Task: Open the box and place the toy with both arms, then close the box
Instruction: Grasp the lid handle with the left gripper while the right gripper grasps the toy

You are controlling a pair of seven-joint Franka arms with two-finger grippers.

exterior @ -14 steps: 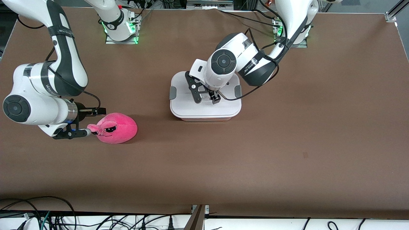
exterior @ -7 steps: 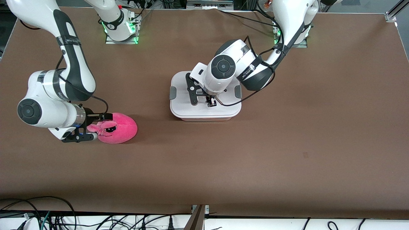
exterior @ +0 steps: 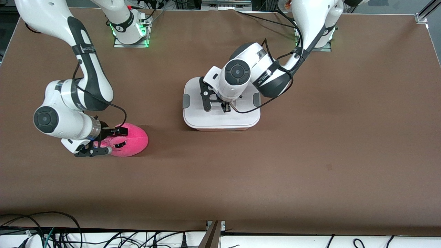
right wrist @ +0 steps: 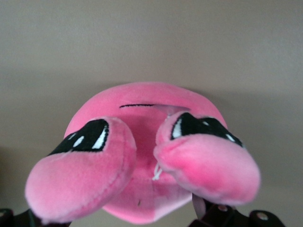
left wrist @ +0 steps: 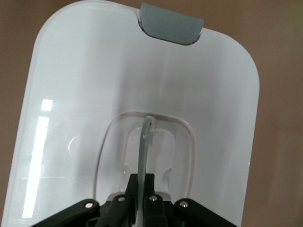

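Brown matte table (exterior: pixel 310 137). White-lidded rounded box (exterior: pixel 220 119) sits mid-table (grey side latches), left gripper (exterior: pixel 224 107) pinched shut on its clear recessed handle (left wrist: pixel 144 142). Plush pink toy (exterior: pixel 132 139) toward the right arm's end; right gripper (exterior: pixel 112 140) fingers wide open around it.

Hot-pink toy (exterior: pixel 132 139) with black eyes; white-lidded box (exterior: pixel 220 119), grey latches.

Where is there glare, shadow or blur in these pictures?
Left wrist view: bright window-like reflections streak the box's white lid. Front view: soft shadows fall beside the toy and the box on the brown table. Right wrist view: the toy's nearest nubs look soft and oversized.
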